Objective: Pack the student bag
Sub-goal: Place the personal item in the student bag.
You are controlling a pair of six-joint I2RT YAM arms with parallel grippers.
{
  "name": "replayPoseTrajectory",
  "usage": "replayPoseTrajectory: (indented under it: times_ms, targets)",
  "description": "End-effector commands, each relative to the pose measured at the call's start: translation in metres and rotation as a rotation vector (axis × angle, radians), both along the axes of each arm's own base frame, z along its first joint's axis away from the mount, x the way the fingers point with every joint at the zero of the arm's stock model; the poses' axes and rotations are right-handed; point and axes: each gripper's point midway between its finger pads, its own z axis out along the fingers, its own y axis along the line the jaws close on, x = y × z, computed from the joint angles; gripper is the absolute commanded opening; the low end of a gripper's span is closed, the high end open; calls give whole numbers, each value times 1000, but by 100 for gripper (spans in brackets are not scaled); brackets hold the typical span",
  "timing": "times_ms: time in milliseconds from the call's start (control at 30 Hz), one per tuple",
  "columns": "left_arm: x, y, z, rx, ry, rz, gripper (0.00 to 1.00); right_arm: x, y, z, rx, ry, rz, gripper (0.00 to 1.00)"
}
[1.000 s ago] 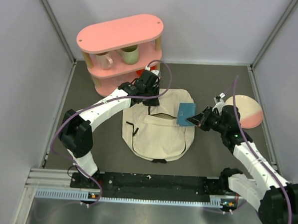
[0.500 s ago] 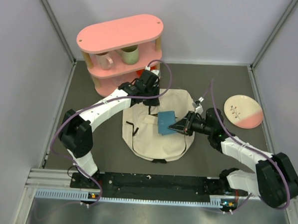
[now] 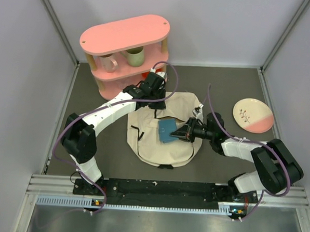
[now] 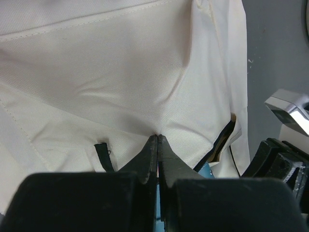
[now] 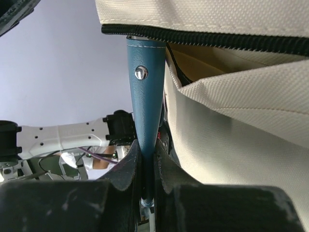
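Student bag (image 3: 161, 147) zipper edge against blue case (image 3: 167, 131), narrow mouth gap

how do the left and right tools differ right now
The left tool pinches the student bag's cream fabric; the right tool clamps a flat blue case. The left tool reaches from the shelf side, the right tool from the plate side. Both are shut, at the bag's opening.

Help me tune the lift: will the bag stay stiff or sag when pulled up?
Probably floppy: the bag creases where the left gripper pinches it. Likely light, since that one pinch holds its flap up. The opening may sag shut if released; its zipper edge lies against the blue case.
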Motion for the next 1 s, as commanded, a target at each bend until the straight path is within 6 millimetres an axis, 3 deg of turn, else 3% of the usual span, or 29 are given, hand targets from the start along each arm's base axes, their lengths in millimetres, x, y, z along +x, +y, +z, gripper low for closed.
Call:
replayPoseTrajectory:
  times_ms: [0, 167, 367, 500, 600, 967]
  targets:
    - [13, -9, 54, -116, -129, 9, 0, 8, 13, 17, 71, -74, 24, 0]
    - [9, -10, 54, -137, -128, -8, 0, 20, 21, 38, 217, -88, 2, 0]
    - [5, -8, 53, -136, -129, -19, 0, 39, 19, 24, 165, -95, -79, 0]
    - [2, -6, 52, -136, -131, -19, 0, 43, 1, 2, 26, -63, -134, 0]
    - [2, -7, 54, -142, -135, -25, 0, 42, -8, -3, -5, -59, -148, 0]
    - [2, -7, 54, -149, -134, -39, 0, 54, -19, 2, 23, -89, -224, 0]
